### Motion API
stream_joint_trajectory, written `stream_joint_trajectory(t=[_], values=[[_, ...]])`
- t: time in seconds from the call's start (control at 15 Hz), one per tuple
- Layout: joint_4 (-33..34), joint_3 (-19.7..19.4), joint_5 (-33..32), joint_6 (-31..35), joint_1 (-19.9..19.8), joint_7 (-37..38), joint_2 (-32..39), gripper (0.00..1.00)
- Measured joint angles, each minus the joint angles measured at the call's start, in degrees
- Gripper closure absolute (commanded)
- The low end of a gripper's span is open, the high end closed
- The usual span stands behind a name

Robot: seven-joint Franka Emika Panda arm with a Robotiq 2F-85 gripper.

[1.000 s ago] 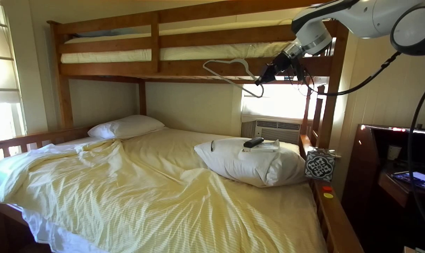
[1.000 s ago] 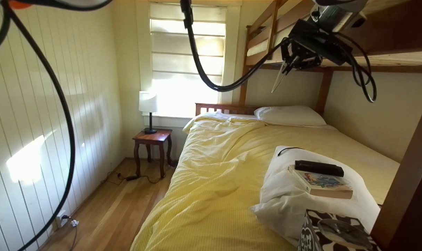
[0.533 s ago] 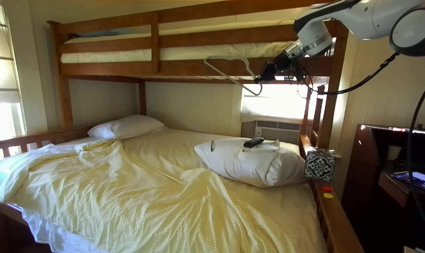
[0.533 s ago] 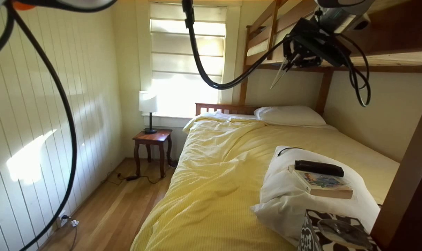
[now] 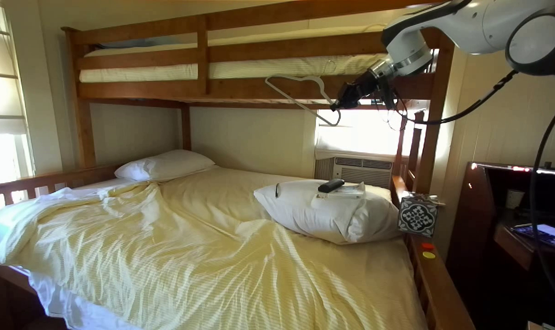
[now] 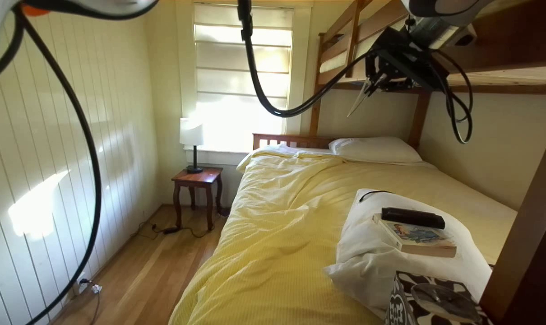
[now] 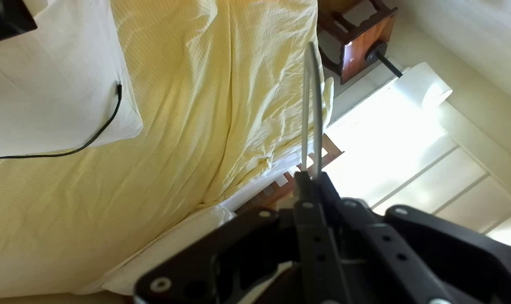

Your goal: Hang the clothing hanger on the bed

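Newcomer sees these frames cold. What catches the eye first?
The brown wooden bunk bed first: it spans most of an exterior view. Then the robot arm at that view's upper right, its jaws shut on a pale clothing hanger that juts up near the middle of the wrist view. After that, a white pillow at lower right in an exterior view, topped by a book and a dark oblong object.

Pale hanger (image 5: pixel 300 104) (tilted) in front of wooden bed (image 5: pixel 245 89).
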Motion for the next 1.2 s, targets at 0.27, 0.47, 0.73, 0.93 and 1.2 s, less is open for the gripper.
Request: stream_joint_trajectory(t=[0.27, 0.47, 0.73, 0.93, 1.2], values=[[0.0, 0.0, 1.7, 0.0, 0.0, 1.4, 0.6, 0.99], [0.0, 0.0, 2.2, 0.0, 0.0, 2.9, 0.9, 0.99], [-0.1, 0.2, 2.4, 0.0, 0.2, 5.5, 1.3, 0.99], [-0.2, 0.3, 2.3, -0.4, 0.4, 7.3, 1.6, 0.99], [-0.2, 0.4, 0.8, -2.3, 1.3, 9.6, 2.0, 0.99]])
